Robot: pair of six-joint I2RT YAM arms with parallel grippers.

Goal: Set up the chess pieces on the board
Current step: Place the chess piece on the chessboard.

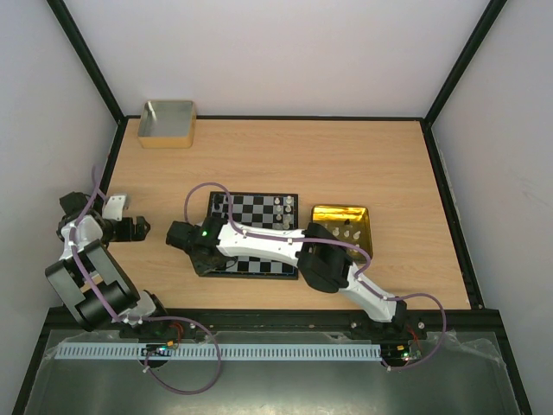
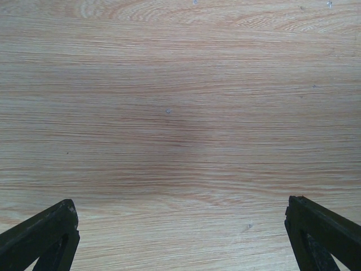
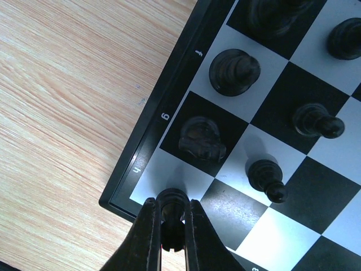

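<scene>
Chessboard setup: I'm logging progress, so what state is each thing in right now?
Board: flat, partly set up.
Left gripper: open, over bare table.
Right gripper: shut on a black piece at the board's corner square.
Gold tin: open, white pieces inside.

Board [image 1: 259, 207] on table [image 1: 346, 147] centre, tin [image 1: 327, 213] just right of it, seemingly pieces [image 1: 347, 233] inside; box [image 1: 167, 138] at far-left corner.
</scene>
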